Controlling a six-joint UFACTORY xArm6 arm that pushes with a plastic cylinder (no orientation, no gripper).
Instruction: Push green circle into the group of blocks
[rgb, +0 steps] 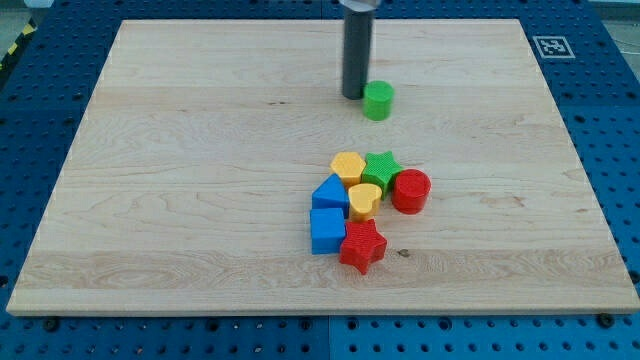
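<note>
Nearest the camera, a red star (362, 246) is being shown at the near edge of a tight cluster, with a blue cube (327, 230) touching it on the left. Behind them a blue triangular block (331, 193), a yellow heart (365, 199), a red cylinder (410, 190), a yellow hexagon (348, 166) and a green star (381, 167) are being kept packed together on the wooden tabletop (150, 200).

The green circle (378, 101) is being seen far from the group, apart from it, as a short ribbed green cylinder standing flat. The tool has no jaws to spread or press; my tip (355, 96) is resting just left of the circle, seemingly touching it.

From this side, a push is likely being directed rightward, so the circle could be sent past the group; an off-centre contact could also let it roll aside.
</note>
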